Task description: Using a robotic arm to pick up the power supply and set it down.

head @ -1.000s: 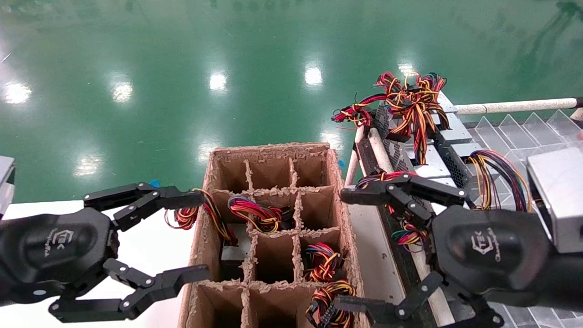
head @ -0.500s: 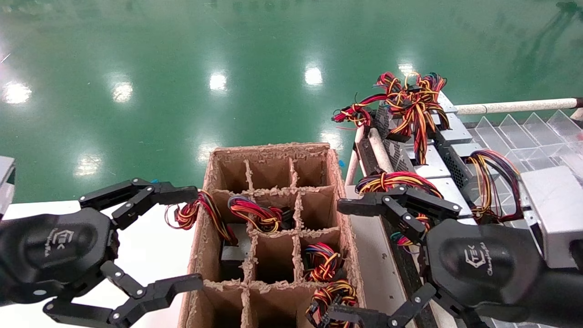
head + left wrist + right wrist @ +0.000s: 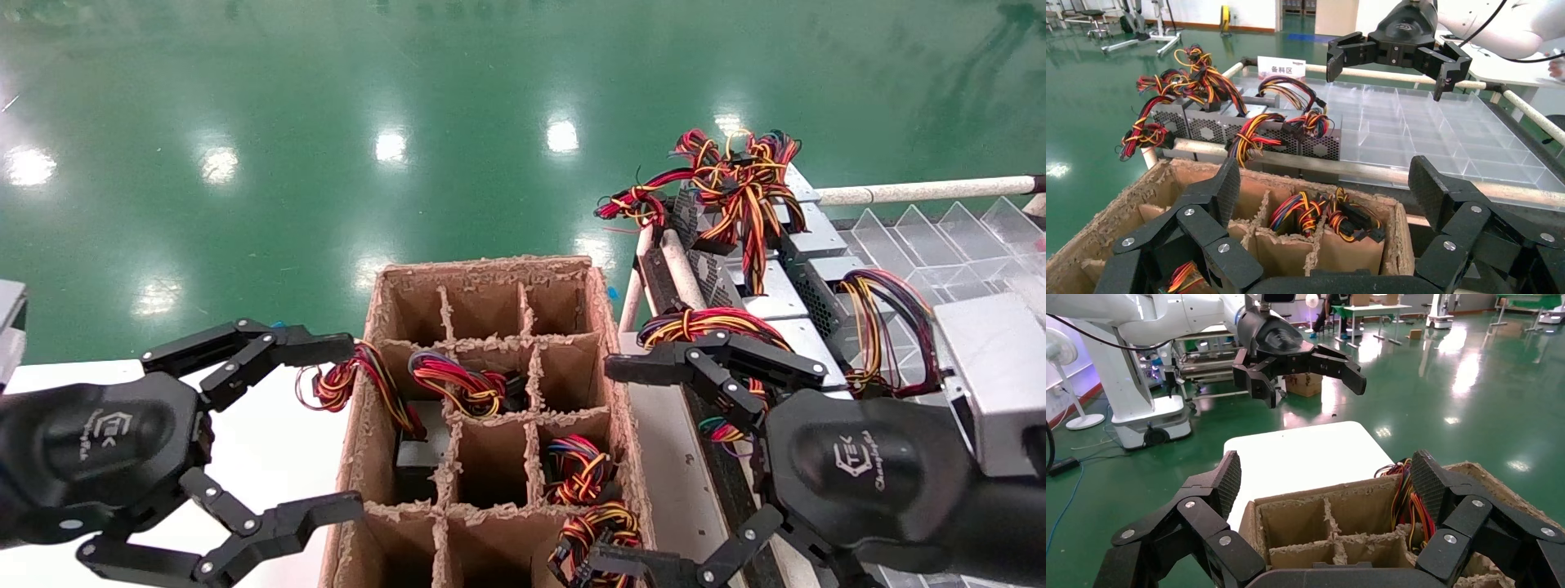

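Several silver-grey power supplies (image 3: pixel 768 290) with red, yellow and orange wire bundles lie in a row on the rack at the right; the left wrist view shows their perforated sides (image 3: pixel 1229 125). More wire bundles (image 3: pixel 458 384) and a grey box (image 3: pixel 421 445) sit in cells of the brown cardboard divider box (image 3: pixel 482 273). My left gripper (image 3: pixel 347 429) hangs open beside the box's left wall, holding nothing. My right gripper (image 3: pixel 617 465) hangs open at the box's right wall, in front of the rack, also holding nothing. Each wrist view shows the other gripper (image 3: pixel 1398 52) (image 3: pixel 1303 370) farther off.
The cardboard box stands between a white table (image 3: pixel 261 441) on the left and the rack on the right. A clear plastic compartment tray (image 3: pixel 940 237) covers the rack's right part, bounded by a pale rail (image 3: pixel 915 192). Glossy green floor lies beyond.
My right gripper has barely moved, uncovering more of a wire bundle on the rack. The left gripper has opened wider. Both stayed open.
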Robot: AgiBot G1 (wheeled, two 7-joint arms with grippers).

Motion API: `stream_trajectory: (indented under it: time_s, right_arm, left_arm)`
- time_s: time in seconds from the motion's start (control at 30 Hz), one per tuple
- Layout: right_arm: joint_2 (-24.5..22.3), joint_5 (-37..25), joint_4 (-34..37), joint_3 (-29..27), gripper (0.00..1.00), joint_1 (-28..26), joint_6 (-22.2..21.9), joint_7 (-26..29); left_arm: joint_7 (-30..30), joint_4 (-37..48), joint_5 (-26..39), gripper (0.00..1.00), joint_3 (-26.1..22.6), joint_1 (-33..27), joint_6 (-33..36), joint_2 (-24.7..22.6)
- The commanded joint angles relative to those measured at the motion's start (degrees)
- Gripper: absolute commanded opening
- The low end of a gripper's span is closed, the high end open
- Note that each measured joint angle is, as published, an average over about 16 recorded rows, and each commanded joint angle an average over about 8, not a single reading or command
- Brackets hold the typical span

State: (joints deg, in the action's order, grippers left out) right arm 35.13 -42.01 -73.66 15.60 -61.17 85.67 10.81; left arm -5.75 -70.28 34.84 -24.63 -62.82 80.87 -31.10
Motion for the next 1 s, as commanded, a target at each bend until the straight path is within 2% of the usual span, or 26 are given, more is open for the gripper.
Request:
stream_trajectory:
  time_s: [0.03, 1.0]
  right_arm:
    - [-0.04, 0.03, 0.03, 0.11, 1.00, -0.10, 0.00, -0.02]
    - [-0.17, 0.20, 0.14, 0.52, 1.00, -0.47, 0.00, -0.10]
  left_arm:
    - [0.00, 0.00, 0.00, 1.00, 0.00, 0.00, 0.00, 0.00]
    - [0.00, 0.00, 0.00, 1.00, 0.00, 0.00, 0.00, 0.00]
